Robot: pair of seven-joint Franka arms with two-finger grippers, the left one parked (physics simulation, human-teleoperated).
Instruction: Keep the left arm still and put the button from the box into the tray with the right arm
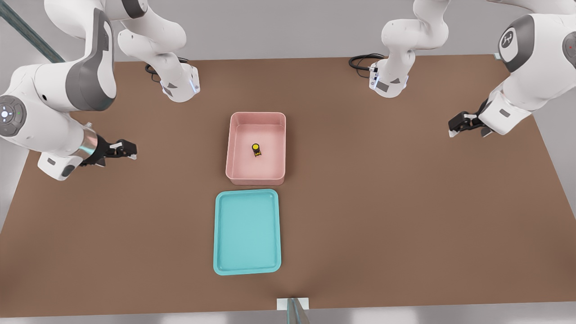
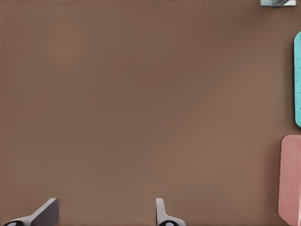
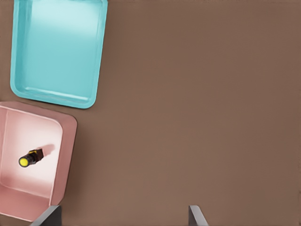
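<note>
Button [image 1: 256, 149] sits inside the box [image 1: 233, 148], near the middle of its floor, yellow cap up, not touched by anything. Pink box rests on the brown worktop [image 1: 405, 216]. Teal tray [image 1: 220, 234] lies just beside the box at its 6 o'clock in the front view, a narrow gap between them, nothing in it. Left arm [image 1: 54, 103] with silver wrist ring is at the front view's left; its gripper [image 1: 128, 150] hovers over bare worktop, well apart from the box, at about the box's 9 o'clock. Jaws released, spread wide with nothing between them; the wrist view shows both fingertips [image 3: 195, 216] apart over the worktop, box and tray off to one side.
</note>
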